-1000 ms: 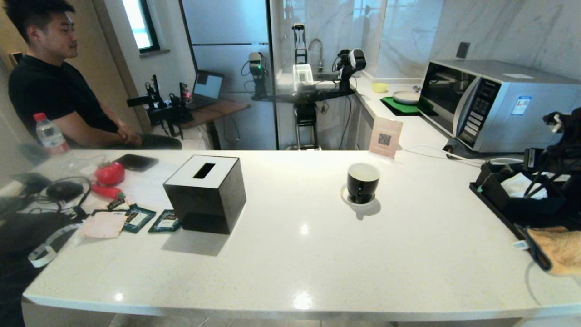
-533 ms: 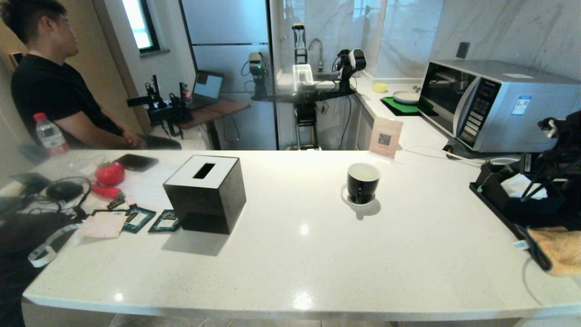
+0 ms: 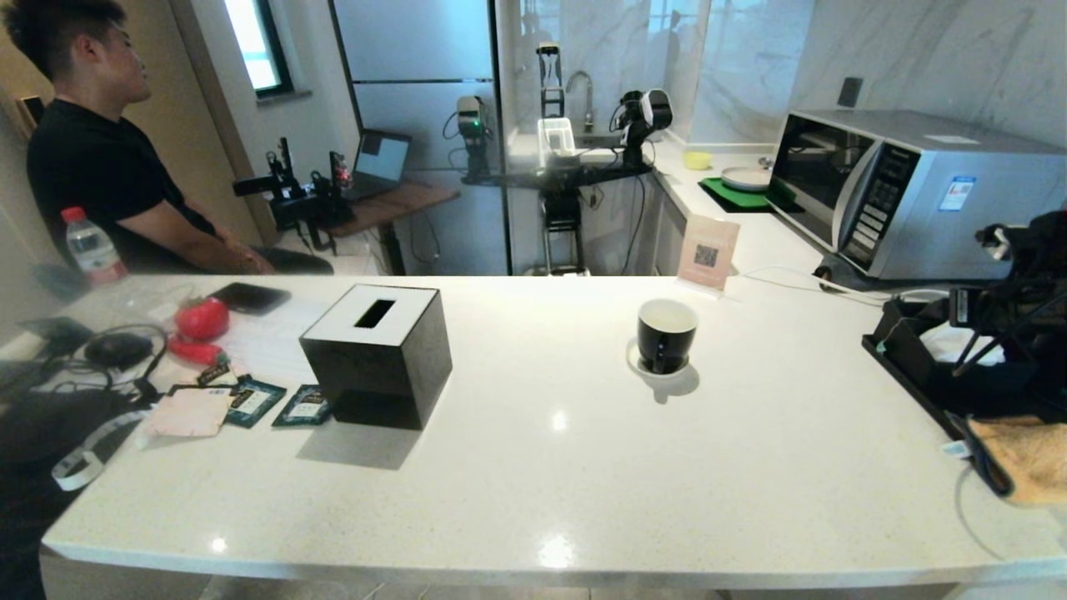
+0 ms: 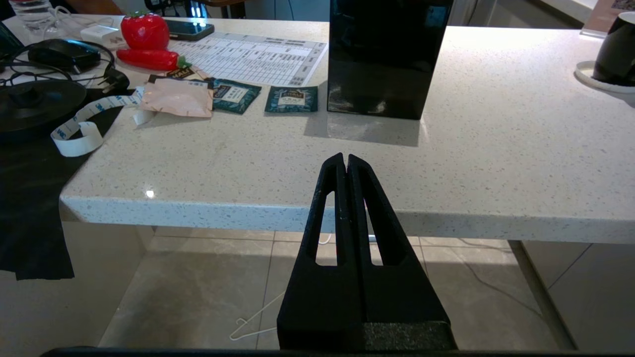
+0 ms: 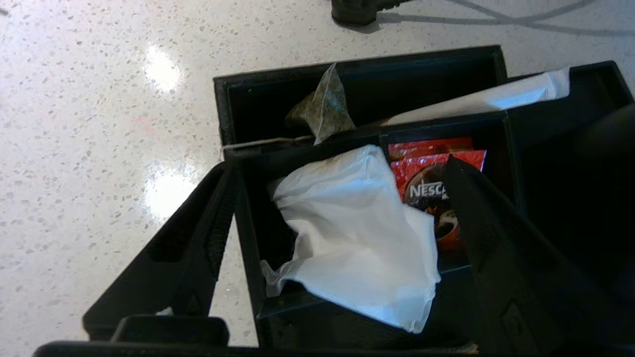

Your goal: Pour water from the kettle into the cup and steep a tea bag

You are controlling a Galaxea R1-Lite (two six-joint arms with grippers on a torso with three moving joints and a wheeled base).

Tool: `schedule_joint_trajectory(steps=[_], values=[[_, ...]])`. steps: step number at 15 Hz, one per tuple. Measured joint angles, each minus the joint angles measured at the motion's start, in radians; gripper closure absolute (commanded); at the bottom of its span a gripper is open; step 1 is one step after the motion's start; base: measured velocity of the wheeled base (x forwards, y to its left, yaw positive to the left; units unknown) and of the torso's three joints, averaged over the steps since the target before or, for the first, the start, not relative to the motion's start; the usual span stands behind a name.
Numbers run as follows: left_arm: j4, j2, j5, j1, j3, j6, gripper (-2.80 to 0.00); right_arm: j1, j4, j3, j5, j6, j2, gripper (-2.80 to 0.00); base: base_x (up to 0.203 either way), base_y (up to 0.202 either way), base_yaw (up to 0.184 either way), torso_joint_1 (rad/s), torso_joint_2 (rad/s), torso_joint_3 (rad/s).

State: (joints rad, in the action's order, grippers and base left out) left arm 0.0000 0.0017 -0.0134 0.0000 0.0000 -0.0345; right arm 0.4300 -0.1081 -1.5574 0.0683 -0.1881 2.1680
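Cup point(image 3: 667, 333), shiny and black with a white inside, stands on a small round white saucer point(image 3: 646, 367) on the bench point(image 3: 583, 467), toward the far edge and right of the middle. The bench top is smooth, pale and speckled. A black cube tissue box point(image 3: 377, 354) with a slot on top stands left of the middle. Flat dark green packets point(image 3: 304, 406) lie beside it near the left end, close to a red toy point(image 3: 202, 319). A black tray point(image 3: 934, 367) sits at the right edge, and the right arm hangs over it. A silver microwave point(image 3: 909, 187) stands behind. A person in a black shirt point(image 3: 92, 175) sits beyond the far left corner.

From the left wrist, the left gripper point(image 4: 346, 161) points level toward the bench, its two black wedge-shaped fingers pressed flat together with nothing between them. The tissue box and green packets lie ahead on the bench.

From the right wrist, the right gripper point(image 5: 337, 168) is spread wide above the tray and holds nothing. The tray has square sections. A soft, crumpled white tissue point(image 5: 357, 228) fills the one under the fingers. Red coffee packets point(image 5: 429, 168) sit in the section beside it. The tea bag point(image 5: 322, 109), a thin see-through pouch with dark leaves inside, leans in the next section, and its thin white string point(image 5: 258, 144) lies over the wall.
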Motion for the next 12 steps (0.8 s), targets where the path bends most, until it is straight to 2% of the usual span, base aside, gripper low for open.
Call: schedule_joint_trajectory(steps=[12], values=[[0.000, 0.000, 0.000, 0.000, 0.000, 0.000, 0.00, 0.006, 0.000, -0.067, -0.002, -0.022, 0.067, -2.80, 0.000, 0.000, 0.000, 0.000, 0.00, 0.000]])
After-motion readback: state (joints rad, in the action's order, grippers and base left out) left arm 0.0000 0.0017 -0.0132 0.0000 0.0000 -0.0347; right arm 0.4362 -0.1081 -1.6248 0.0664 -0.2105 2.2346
